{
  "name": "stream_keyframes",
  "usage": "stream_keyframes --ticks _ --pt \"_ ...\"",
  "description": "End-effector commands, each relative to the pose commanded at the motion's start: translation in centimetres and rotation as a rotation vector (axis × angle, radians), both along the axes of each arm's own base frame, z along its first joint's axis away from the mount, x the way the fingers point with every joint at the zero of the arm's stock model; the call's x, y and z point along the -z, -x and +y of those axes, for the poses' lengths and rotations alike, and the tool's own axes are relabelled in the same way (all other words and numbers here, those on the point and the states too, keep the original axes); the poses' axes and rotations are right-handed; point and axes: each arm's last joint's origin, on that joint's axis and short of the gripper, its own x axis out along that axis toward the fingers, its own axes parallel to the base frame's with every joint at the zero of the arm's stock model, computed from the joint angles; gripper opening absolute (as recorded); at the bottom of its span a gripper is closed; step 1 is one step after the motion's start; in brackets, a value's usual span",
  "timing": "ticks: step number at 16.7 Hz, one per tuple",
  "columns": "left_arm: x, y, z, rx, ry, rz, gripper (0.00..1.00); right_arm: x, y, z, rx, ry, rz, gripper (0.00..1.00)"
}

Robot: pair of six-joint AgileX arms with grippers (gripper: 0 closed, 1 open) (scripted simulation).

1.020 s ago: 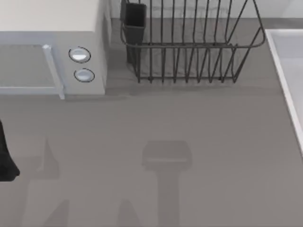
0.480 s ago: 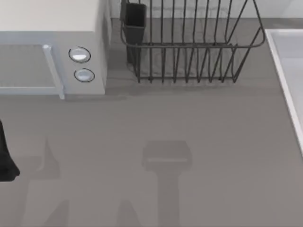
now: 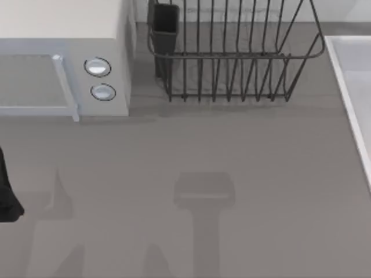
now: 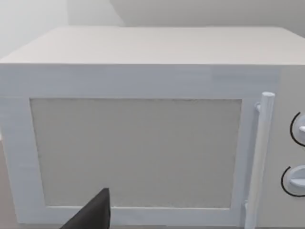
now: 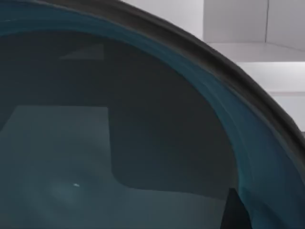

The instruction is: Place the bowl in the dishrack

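Grey tabletop (image 3: 243, 174), matte, crossed by soft shadows of the arms. At the far edge stands the dishrack (image 3: 232, 75), dark wire with upright tines and a flared rim, with a dark rectangular cutlery cup (image 3: 165, 26) at its left corner. Just left of it sits a white microwave-like box (image 3: 64, 58) with two round knobs (image 3: 97, 67) and a vertical door handle (image 3: 65, 87). A pale tray-like edge (image 3: 348, 87) runs along the table's right side.

Left arm: a dark part (image 3: 7, 191) at the left edge of the top view, parked. Its wrist camera faces the white box's door, one dark fingertip (image 4: 93, 212) in shot; whether the claw is open or closed, cannot tell.

The bowl (image 5: 119, 143), dark teal and glossy with a dark rim, lies close before the right wrist camera. Right claw's state: cannot tell.
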Motion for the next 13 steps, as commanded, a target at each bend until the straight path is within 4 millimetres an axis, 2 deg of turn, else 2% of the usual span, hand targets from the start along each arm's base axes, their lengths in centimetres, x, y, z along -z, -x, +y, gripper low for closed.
stream_keyframes --ticks 2,5,9,13 --pt "0.0 0.0 0.0 0.0 0.0 0.0 1.0 -0.7 -0.2 -0.4 0.006 -0.001 0.0 0.0" --pt "0.0 0.0 0.0 0.0 0.0 0.0 1.0 -3.8 -1.0 -1.4 0.012 -0.002 0.0 0.0" --pt "0.0 0.0 0.0 0.0 0.0 0.0 1.0 -10.4 -1.4 -1.7 0.008 -0.018 0.019 0.0" --pt "0.0 0.0 0.0 0.0 0.0 0.0 1.0 -16.9 -0.7 -0.8 0.002 -0.017 0.02 0.0"
